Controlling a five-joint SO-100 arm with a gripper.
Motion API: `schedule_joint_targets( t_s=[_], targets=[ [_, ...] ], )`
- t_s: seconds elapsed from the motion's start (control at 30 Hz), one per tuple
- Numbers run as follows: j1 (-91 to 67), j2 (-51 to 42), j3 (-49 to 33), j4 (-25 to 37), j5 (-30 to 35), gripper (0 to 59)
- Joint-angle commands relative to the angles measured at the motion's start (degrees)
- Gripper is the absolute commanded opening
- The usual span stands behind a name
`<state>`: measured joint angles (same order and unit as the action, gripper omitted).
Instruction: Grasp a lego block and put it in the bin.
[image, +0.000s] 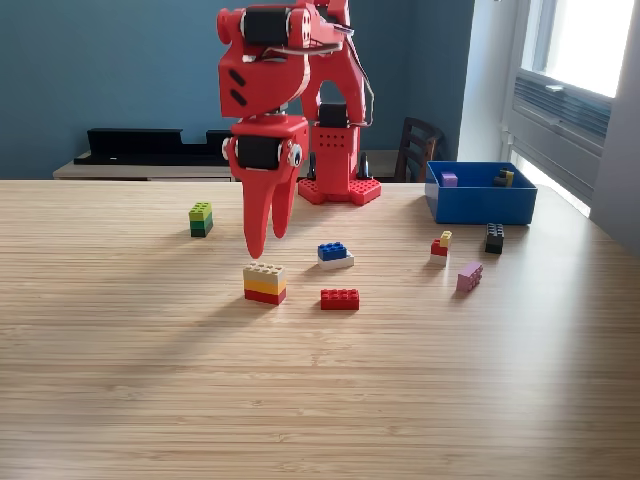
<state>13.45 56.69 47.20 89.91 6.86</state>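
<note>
Nearest you, a tan, yellow and red block stack (265, 283) and a flat red block (340, 298) are sitting on the wooden table (320, 400). Your gripper (262, 240) is hanging just above the stack, its fingers partly open and holding nothing. Behind these, a blue-and-white block (334, 255), a pink block (469, 276), a black block (494, 238) and a green stack (201, 219) are lying apart. Farthest, the blue bin (481, 193) is sitting at the exterior view's right, already holding a few blocks.
</note>
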Motion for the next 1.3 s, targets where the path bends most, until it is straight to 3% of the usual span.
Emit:
schedule_joint_targets(
  t_s=[0.03,0.67,0.73,0.83,1.17,1.3],
  targets=[
    [0.9,-4.1,-10.9,2.2,-0.8,24.8],
    [1.0,-18.3,-27.9,8.5,-3.0,16.0],
    [1.2,-18.4,-27.9,8.5,-3.3,11.4],
    [1.5,-18.4,-28.4,8.8,-3.4,0.0],
    [2.6,-17.8,-30.0,10.5,-3.1,0.0],
    [2.5,-17.6,-26.7,10.5,-2.8,0.0]
  ],
)
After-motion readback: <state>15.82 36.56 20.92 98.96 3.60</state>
